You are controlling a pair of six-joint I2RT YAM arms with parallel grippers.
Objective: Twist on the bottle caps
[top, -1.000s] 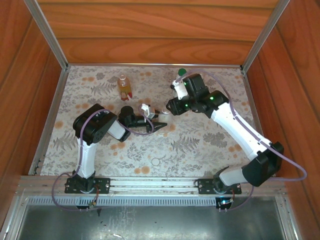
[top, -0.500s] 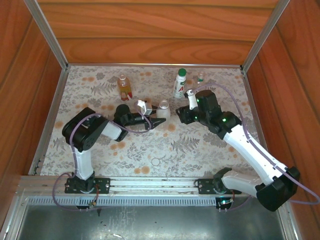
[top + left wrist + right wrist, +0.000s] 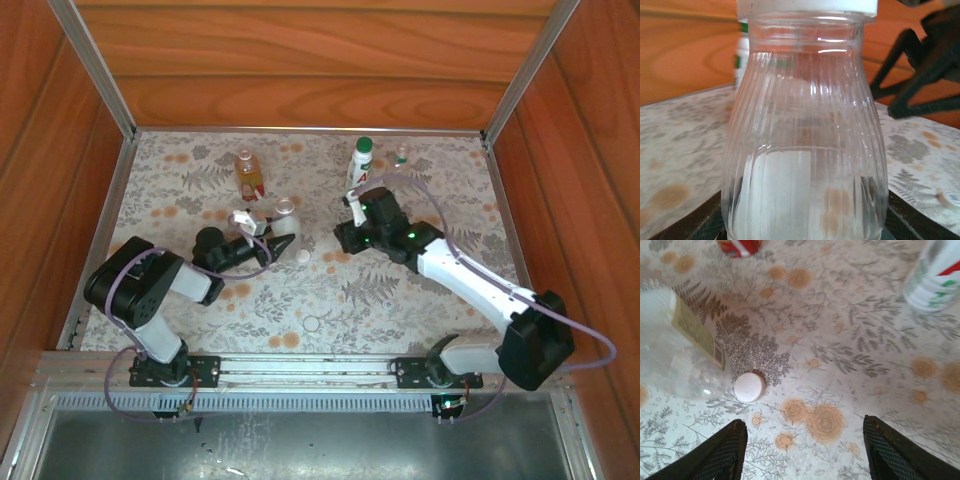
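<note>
Flowered cloth inside a wooden booth
A pale tablecloth (image 3: 400,285) printed with grey ferns and orange blossoms covers the table. Reddish wood panels (image 3: 310,60) close it in at the back and both sides. Silver metal posts (image 3: 95,70) slant up from the far corners. A metal rail (image 3: 300,368) and a dull steel sheet (image 3: 300,440) run along the near edge.

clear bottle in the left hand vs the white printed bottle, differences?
Clear bottle is see-through and ribbed; white bottle is opaque with green-red print. Clear bottle carries a white cap, white bottle a dark green cap. Clear bottle sits between the left hand's fingers; white bottle stands free. Both upright.
</note>
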